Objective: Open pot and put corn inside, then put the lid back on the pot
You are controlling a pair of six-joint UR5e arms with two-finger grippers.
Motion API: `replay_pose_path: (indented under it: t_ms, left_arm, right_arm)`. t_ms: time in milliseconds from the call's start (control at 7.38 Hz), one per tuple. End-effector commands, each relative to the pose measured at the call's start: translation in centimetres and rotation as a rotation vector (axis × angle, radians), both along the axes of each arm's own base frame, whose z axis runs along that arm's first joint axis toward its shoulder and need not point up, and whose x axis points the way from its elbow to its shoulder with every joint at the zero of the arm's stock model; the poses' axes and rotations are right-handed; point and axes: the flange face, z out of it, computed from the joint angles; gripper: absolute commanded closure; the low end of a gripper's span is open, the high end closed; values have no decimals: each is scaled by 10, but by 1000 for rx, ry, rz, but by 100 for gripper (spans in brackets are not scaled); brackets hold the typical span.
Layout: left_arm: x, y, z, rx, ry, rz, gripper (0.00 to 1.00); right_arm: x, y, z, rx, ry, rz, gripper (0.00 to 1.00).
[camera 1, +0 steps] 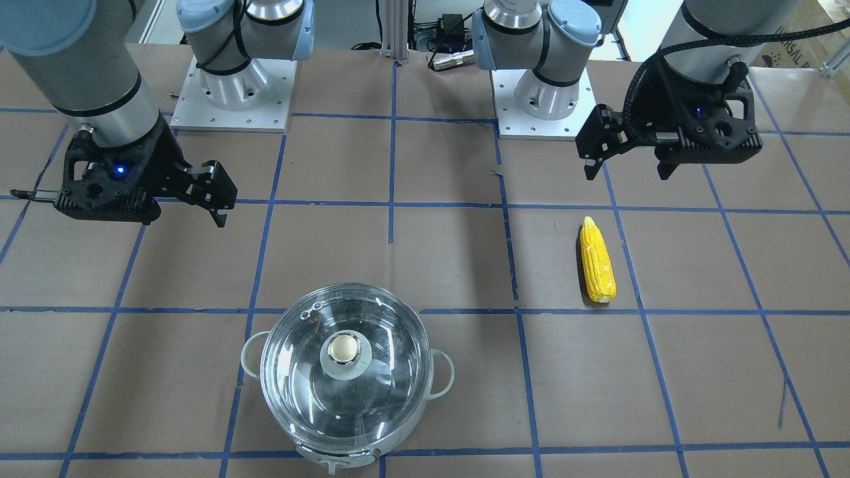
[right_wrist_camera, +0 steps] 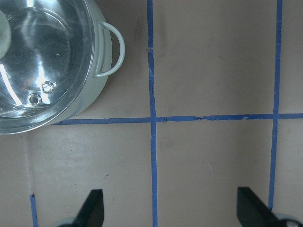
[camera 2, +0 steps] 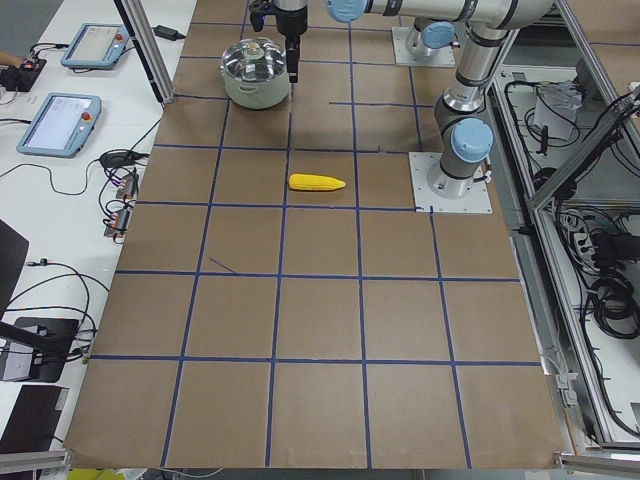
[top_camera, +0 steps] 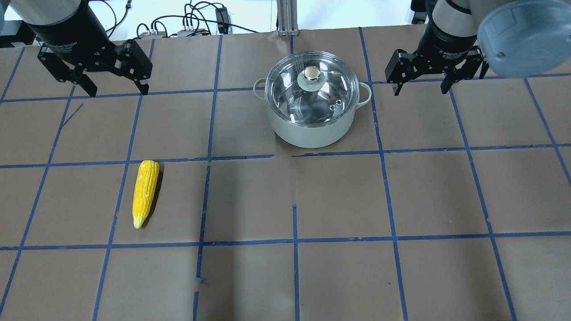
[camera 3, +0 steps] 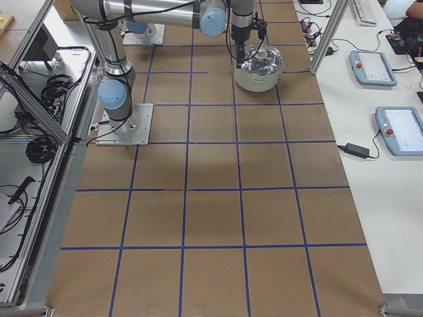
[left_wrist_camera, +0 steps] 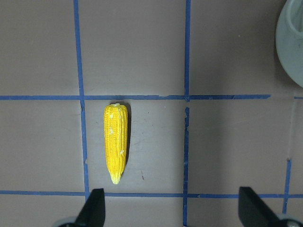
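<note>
The pot (top_camera: 312, 131) stands at the far middle of the table, pale green outside with two loop handles. The clear glass lid (top_camera: 332, 87) sits on it, its cream-topped knob (top_camera: 311, 76) upright. The yellow corn (top_camera: 146, 191) lies flat on the left half, tapered end towards the robot. My left gripper (top_camera: 118, 89) is open and empty, high above the table, beyond the corn. My right gripper (top_camera: 420, 89) is open and empty, just right of the pot. The left wrist view shows the corn (left_wrist_camera: 116, 142) ahead of the open fingers (left_wrist_camera: 94, 210). The right wrist view shows the pot (right_wrist_camera: 97, 90) and lid (right_wrist_camera: 42, 61).
The table is covered in brown paper with a blue tape grid. The two arm bases stand on white plates (camera 1: 232, 86) (camera 1: 541, 93) at the robot's edge. Teach pendants (camera 2: 60, 120) lie on a white side table beyond the far edge.
</note>
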Motion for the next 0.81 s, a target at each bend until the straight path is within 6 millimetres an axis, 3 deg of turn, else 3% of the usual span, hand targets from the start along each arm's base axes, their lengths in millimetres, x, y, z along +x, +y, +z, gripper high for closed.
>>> replay_pose_path:
  t_ms: [0, 271, 407, 678]
  left_arm:
    - [-1, 0, 1, -2, 1, -1, 0]
    - [0, 0, 1, -2, 1, 0, 0]
    - [0, 0, 1, -2, 2, 0, 0]
    - [0, 0, 1, -2, 1, 0, 0]
  right_arm:
    - [13, -9, 6, -13, -12, -57, 0]
    - [89, -37, 4, -18, -18, -23, 0]
    - [124, -54, -8, -9, -19, -25, 0]
    - [159, -89, -38, 14, -16, 3, 0]
